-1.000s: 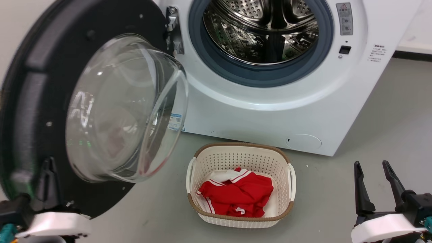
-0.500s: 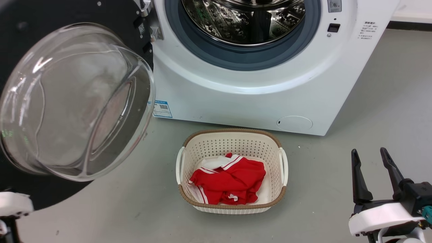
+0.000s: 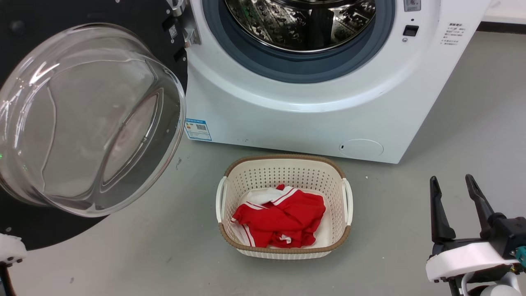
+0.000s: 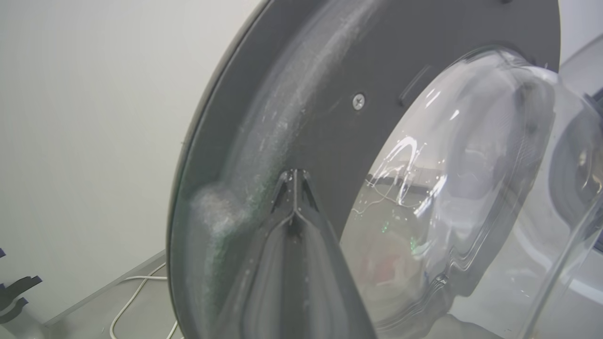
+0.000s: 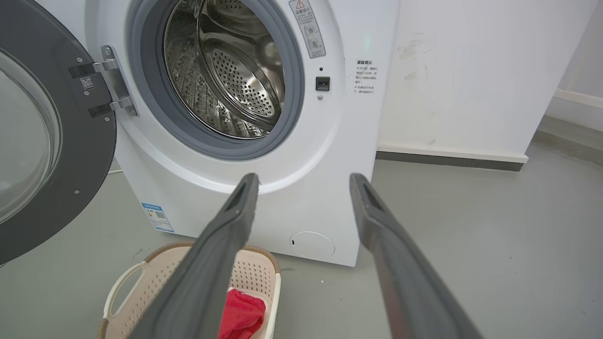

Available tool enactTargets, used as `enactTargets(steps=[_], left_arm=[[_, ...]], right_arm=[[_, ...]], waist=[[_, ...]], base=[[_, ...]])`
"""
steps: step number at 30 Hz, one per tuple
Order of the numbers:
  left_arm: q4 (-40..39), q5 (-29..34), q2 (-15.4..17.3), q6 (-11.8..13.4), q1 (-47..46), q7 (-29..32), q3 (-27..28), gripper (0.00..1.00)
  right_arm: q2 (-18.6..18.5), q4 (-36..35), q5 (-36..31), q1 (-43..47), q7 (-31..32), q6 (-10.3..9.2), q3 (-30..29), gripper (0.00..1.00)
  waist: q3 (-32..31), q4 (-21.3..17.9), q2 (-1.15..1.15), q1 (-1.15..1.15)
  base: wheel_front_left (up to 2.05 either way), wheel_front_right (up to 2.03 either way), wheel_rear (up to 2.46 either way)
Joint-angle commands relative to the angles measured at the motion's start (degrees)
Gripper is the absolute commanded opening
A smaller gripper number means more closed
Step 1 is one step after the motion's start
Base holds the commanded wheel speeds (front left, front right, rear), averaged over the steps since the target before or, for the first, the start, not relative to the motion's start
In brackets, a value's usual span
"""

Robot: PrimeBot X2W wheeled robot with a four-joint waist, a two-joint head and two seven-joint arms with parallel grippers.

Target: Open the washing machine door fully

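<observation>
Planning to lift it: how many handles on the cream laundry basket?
2. Cream perforated plastic basket: left white loop handle on its left end, right white loop handle on its right end; none seem hidden.

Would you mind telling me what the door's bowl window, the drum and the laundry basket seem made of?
Bowl window: clear glass, probably, with sharp highlights. Drum: shiny perforated steel, mirror-bright. Laundry basket: likely matte cream plastic, moulded holes, brown woven-look rim.

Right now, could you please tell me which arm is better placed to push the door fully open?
Left. The left tool, shut, sits at the washing machine door, beside the glass; the right tool hangs open over the floor, right of the basket.
</observation>
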Motion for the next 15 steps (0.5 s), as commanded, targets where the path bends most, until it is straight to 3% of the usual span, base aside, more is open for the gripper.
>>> enactTargets(steps=[1,15], left_arm=[[0.0,0.4,-0.2,0.3,-0.1,-0.4,-0.1,0.00],[-9.4,4.1,-5.7,0.7,10.8,0.6,-7.2,0.00]], right_arm=[[0.0,0.1,-0.2,-0.2,-0.2,-0.04,-0.1,1.00],[0.1,2.4,1.4,3.0,-0.8,-0.04,0.6,1.00]], waist=[[-0.3,0.1,0.00,-0.01],[-7.3,-0.4,0.00,-0.01]], base=[[0.00,0.00,0.00],[0.00,0.00,0.00]])
